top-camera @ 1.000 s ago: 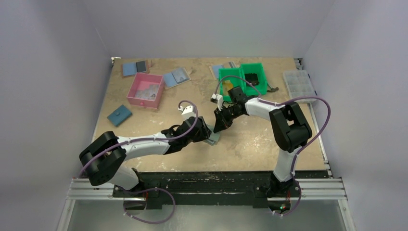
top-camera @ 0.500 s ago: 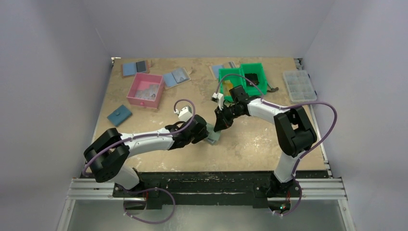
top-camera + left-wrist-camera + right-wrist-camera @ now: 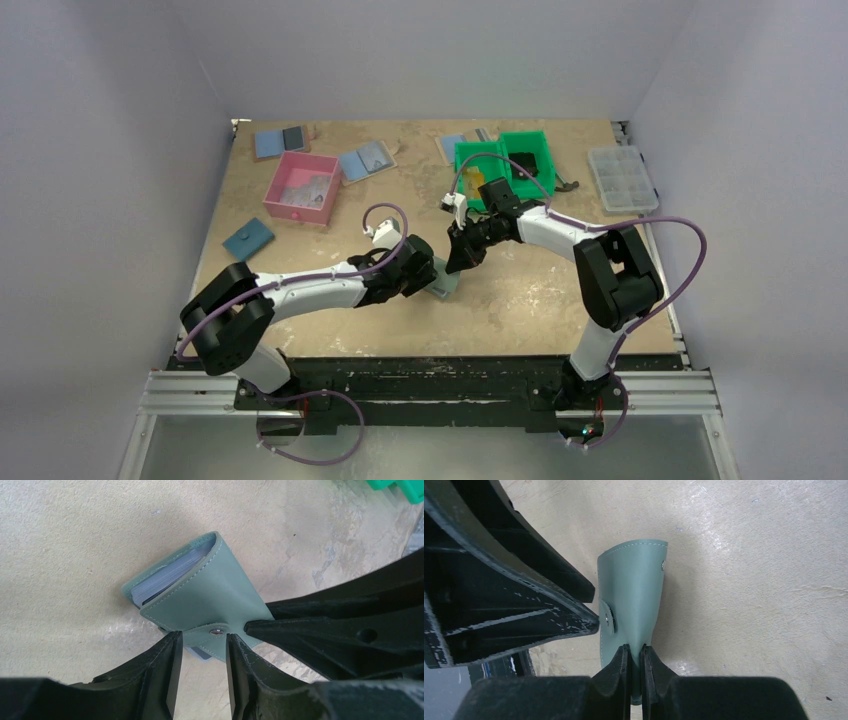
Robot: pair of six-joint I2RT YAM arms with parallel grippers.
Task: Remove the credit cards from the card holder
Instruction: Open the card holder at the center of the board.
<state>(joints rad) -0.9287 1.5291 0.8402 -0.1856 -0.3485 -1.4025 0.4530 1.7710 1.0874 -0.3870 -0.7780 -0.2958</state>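
The card holder [image 3: 447, 284] is a grey-green bifold held folded over the table's middle, its snap tab [image 3: 216, 630] fastened. It also shows in the left wrist view [image 3: 210, 590] and the right wrist view [image 3: 634, 585]. My right gripper [image 3: 458, 262] [image 3: 635, 650] is shut on the edge of its cover flap. My left gripper [image 3: 428, 272] [image 3: 202, 637] is open, one fingertip on each side of the snap tab. Pale blue inner layers show at the holder's open end. No credit cards show in the holder.
A green bin [image 3: 500, 165] stands behind the right arm with a small orange-yellow item [image 3: 473, 180] inside. A pink box [image 3: 300, 188], a dark blue wallet [image 3: 248, 239], several blue-grey folders [image 3: 364, 160] and a clear organiser [image 3: 622, 178] lie around the far table.
My left gripper has turned a little, still close to the holder. My right gripper has kept its hold on the flap and barely moved.
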